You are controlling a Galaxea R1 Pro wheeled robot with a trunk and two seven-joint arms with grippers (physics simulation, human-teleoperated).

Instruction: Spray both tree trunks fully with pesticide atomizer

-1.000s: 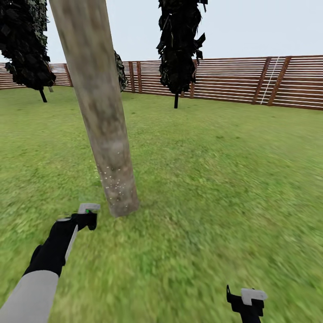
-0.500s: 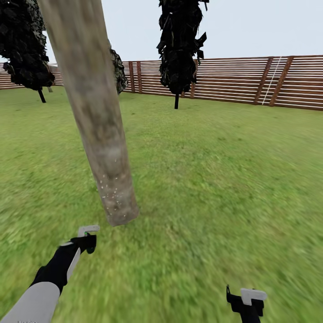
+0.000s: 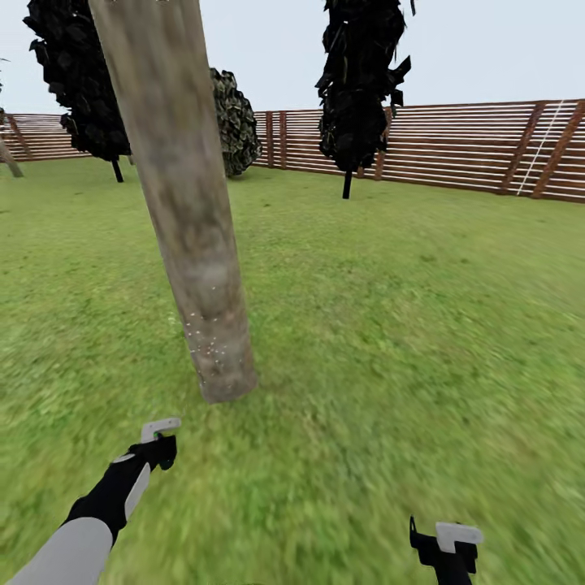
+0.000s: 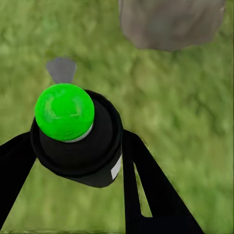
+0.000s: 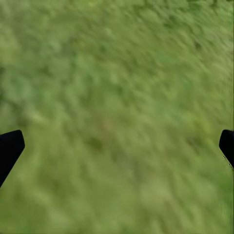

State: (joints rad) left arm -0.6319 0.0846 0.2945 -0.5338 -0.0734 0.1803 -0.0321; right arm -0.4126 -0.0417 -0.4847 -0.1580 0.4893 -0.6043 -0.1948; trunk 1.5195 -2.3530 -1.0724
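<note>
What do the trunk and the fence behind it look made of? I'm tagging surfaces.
The tree trunk looks like smooth matte bark, mottled grey-tan, with pale speckles low down, possibly spray. The fence looks like brown wood: horizontal slats with gaps on darker posts. Both are renders, so it's a guess.

The tree trunk [image 3: 187,211] looks smooth, matt and mottled grey-tan, speckled white low down. The atomizer [image 4: 78,139] is matt black plastic with a glossy green cap; the fence [image 3: 471,150] is slatted brown wood.

Green lawn [image 3: 422,341] runs to a brown slatted fence [image 3: 463,150] under pale grey sky [image 3: 487,49].
</note>
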